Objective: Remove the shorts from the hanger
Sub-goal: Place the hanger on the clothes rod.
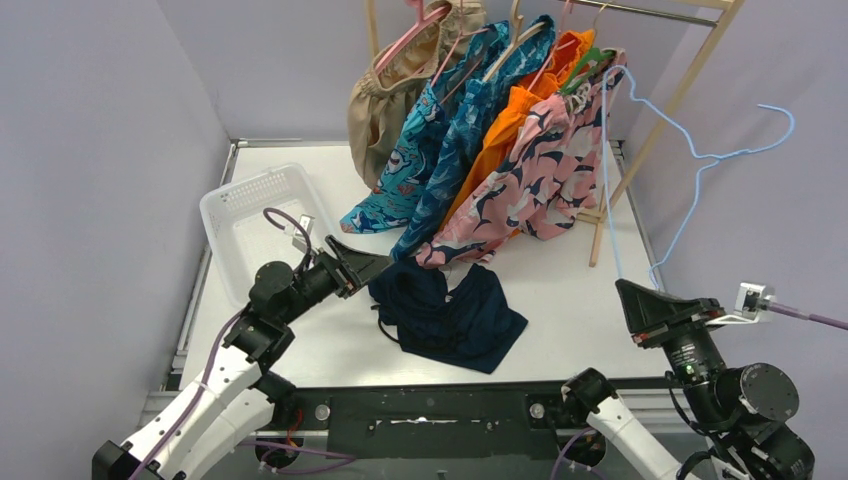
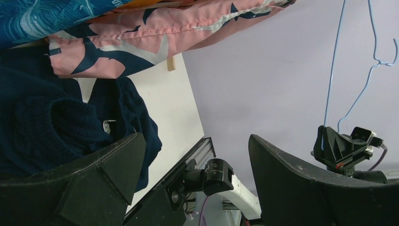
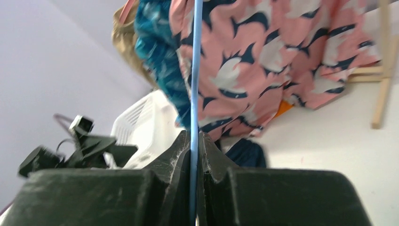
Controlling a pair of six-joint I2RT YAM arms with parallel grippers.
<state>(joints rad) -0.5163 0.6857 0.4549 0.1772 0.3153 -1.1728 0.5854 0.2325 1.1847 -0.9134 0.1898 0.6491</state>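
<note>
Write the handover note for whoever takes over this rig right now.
Left gripper: open, held well above the table beside the navy shorts, holding nothing.
Right gripper: fingers shut on the bare blue wire hanger, held up off the rack.
Done: the navy shorts are off their hanger and lie crumpled on the table.
Left: five pairs hang on the rack: tan, turquoise, teal-blue, orange and pink shark print.

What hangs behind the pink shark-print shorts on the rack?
Orange shorts, then a teal-blue pair, a turquoise pair and a tan pair. The pink shorts cover much of the orange pair.
</note>
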